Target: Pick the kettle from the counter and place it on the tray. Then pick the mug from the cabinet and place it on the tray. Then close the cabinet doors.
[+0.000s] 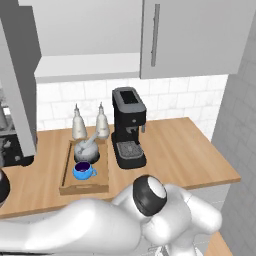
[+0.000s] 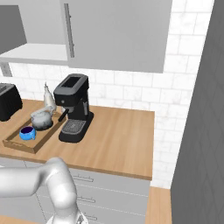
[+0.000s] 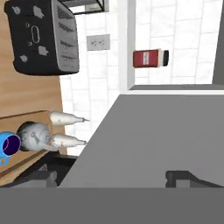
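Kettle and mug both sit in the tray near the counter's left end, kettle at the far end, mug at the near end. What's left looks like the doors. The left door stands swung out over the counter's left edge; the right door looks shut already. Gripper fingers are spread wide, nothing between them, hovering close against the face of the open door.

Risks, as I judge them: pushing on the flat panel with spread fingers could slip off the edge, or the door could stop ajar. A wide arm swing could clip the bottles or the coffee machine just right of the tray. A knock to the tray would tip the mug.

Surface: light wood counter, grey drawer fronts below. Left to right along it: black toaster at the left end, tray, two pale bottles at the tray's far edge, coffee machine, then bare wood to the right corner. White tile wall behind, grey wall at right. A red jar sits on the cabinet shelf.
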